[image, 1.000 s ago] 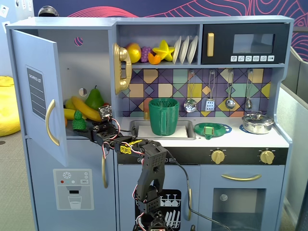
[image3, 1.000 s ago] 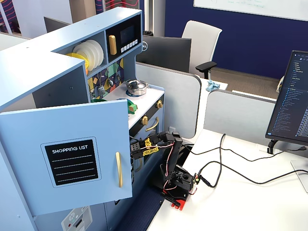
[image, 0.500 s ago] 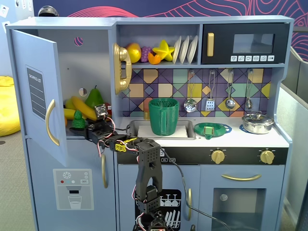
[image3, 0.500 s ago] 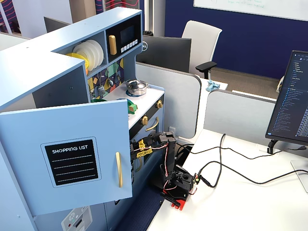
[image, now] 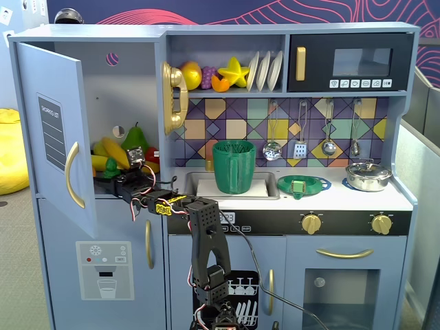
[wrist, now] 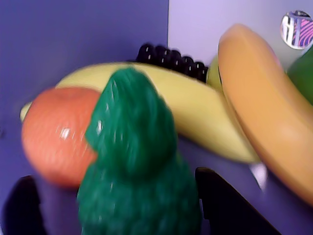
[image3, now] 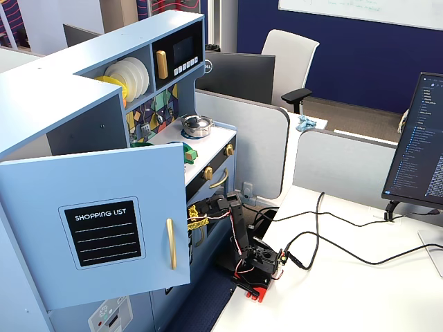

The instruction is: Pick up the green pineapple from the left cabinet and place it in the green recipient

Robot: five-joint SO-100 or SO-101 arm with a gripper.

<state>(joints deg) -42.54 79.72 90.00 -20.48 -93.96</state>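
The green pineapple [wrist: 132,147] stands on the shelf of the left cabinet [image: 51,137], whose door is swung open. In the wrist view it sits between my gripper's [wrist: 120,196] two black fingers, with a gap showing on each side, so the gripper is open around it. In a fixed view the gripper [image: 110,176] reaches into the cabinet at the pineapple [image: 110,166]. The green recipient [image: 234,166] stands in the sink at the counter's middle. In the other fixed view the door [image3: 104,228] hides the gripper and the pineapple.
An orange [wrist: 58,132], a yellow banana [wrist: 195,112], an orange banana [wrist: 264,107] and black grapes [wrist: 171,56] crowd behind the pineapple. A dark green pear [image: 135,136] stands at the back. A flat green strainer [image: 303,185] and a pot [image: 368,175] sit on the counter.
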